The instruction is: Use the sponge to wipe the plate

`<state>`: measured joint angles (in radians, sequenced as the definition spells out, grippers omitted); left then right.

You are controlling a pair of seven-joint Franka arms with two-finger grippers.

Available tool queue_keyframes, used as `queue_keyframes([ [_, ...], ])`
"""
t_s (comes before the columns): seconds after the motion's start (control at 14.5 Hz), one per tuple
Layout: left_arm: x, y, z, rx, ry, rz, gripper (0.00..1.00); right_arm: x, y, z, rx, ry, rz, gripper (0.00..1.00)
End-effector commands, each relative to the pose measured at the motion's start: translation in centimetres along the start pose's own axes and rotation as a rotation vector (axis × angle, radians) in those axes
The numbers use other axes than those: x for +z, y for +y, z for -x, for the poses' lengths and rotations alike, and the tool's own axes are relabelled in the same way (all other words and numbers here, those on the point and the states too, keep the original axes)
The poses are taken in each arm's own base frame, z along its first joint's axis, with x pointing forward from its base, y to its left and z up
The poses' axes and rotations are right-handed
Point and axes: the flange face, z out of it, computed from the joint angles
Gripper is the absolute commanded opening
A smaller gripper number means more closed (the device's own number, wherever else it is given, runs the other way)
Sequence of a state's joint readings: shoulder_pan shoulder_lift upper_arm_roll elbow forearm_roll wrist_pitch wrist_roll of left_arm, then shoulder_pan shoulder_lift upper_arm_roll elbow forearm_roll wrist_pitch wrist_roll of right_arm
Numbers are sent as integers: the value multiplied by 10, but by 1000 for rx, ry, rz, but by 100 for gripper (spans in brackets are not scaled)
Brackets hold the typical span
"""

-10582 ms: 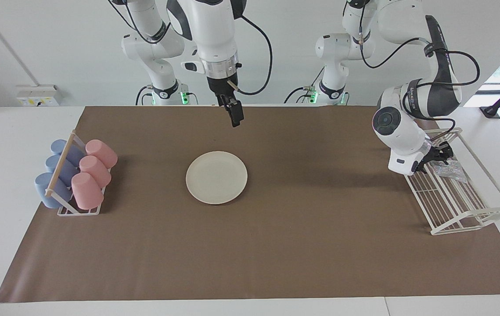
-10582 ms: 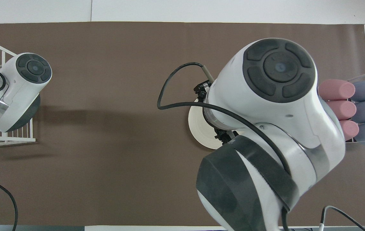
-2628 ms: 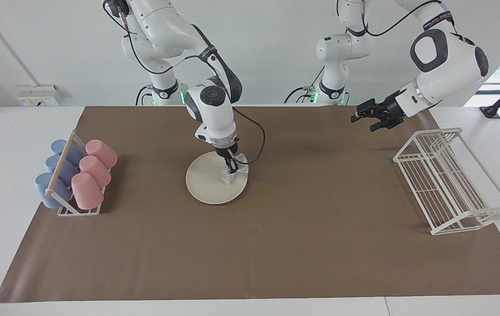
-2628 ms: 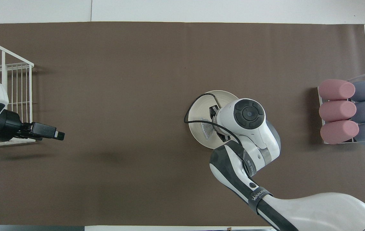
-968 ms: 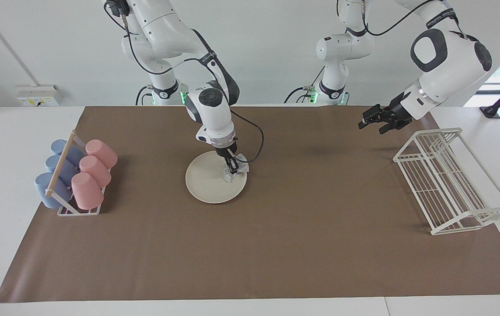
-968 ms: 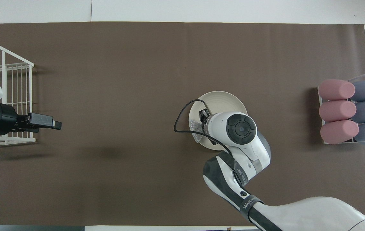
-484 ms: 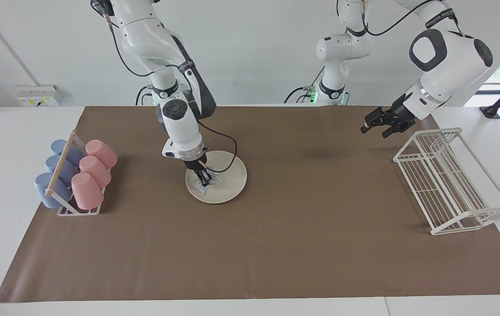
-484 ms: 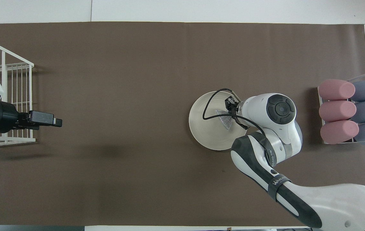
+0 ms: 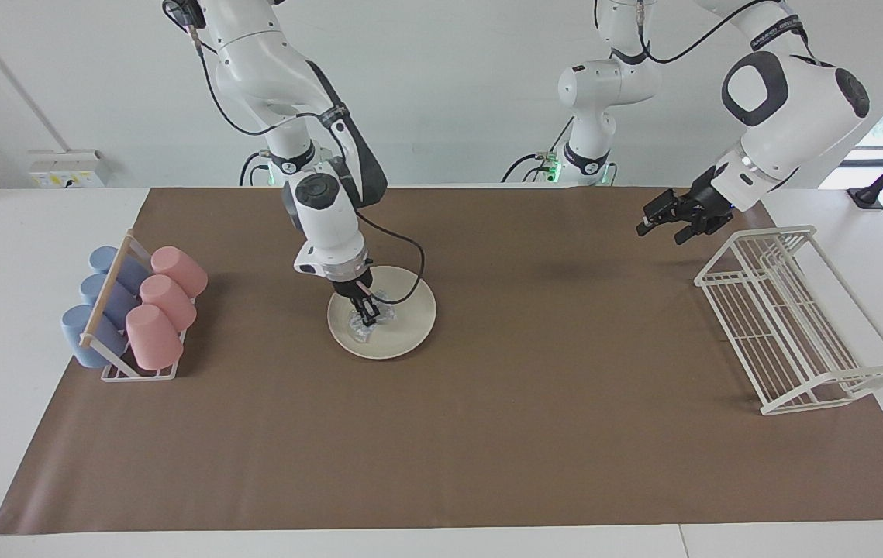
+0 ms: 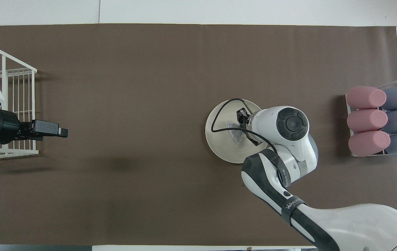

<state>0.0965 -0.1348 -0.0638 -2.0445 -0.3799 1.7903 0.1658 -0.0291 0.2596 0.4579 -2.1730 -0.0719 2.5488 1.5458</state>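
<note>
The cream-white plate (image 9: 412, 310) (image 10: 223, 148) lies on the brown mat, about midway between the two arms' ends of the table. The silvery sponge (image 9: 363, 329) (image 10: 234, 134) rests on the plate, about at its middle. My right gripper (image 9: 369, 314) (image 10: 243, 122) points down and is shut on the sponge, pressing it against the plate. Its wrist hides part of the plate in the overhead view. My left gripper (image 9: 657, 225) (image 10: 63, 132) waits in the air over the mat beside the wire rack, open and holding nothing.
A white wire rack (image 9: 790, 325) (image 10: 33, 104) stands at the left arm's end of the table. A holder with pink and blue cups (image 9: 139, 310) (image 10: 367, 120) lies at the right arm's end. The right arm's cable (image 9: 410, 271) loops over the plate.
My right gripper dragged the sponge across the plate from the rim toward the left arm's end to the part toward the cups, then slightly back. The left gripper moved up and away from the wire rack and opened wider.
</note>
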Motion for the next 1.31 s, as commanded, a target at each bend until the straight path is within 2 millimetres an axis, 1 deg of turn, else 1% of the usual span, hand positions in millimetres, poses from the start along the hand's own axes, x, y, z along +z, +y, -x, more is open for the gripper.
queue_keyframes([
  [0.0,-1,3,-3,-20,11,-23,100,19,3,57,94,-25,10,0],
  [0.07,-1,4,-2,-23,8,-21,100,19,1,71,126,-31,-4,0],
  [0.21,0,6,-2,-21,6,-22,100,18,0,83,168,-38,-12,0],
  [0.35,0,6,-3,-19,8,-23,100,18,0,84,166,-37,-12,0],
  [0.41,0,7,-3,-19,9,-23,100,15,-4,84,166,-38,-13,0],
  [0.55,2,13,-3,-8,5,-24,100,3,-15,83,170,-35,-21,0],
  [0.62,2,13,-3,-8,6,-24,100,-9,-22,85,169,-28,-13,0],
  [0.69,2,13,-3,-8,6,-24,100,-24,-31,84,174,-19,-2,0],
  [0.76,2,14,-3,-7,6,-24,100,-48,-45,87,191,-11,2,0],
  [0.83,2,14,-3,-5,6,-24,100,-71,-59,96,207,-8,9,0],
  [0.9,3,14,-2,-3,1,-23,100,-97,-72,110,216,-7,13,0],
  [0.97,4,14,0,-3,-2,-4,100,-126,-82,122,235,-1,30,0],
  [1.04,6,18,1,-11,-4,36,100,-147,-87,135,249,4,48,0],
  [1.11,11,22,4,-33,-14,122,100,-165,-90,150,262,5,54,0],
  [1.24,12,30,8,-17,-39,243,100,-200,-96,161,328,3,40,0],
])
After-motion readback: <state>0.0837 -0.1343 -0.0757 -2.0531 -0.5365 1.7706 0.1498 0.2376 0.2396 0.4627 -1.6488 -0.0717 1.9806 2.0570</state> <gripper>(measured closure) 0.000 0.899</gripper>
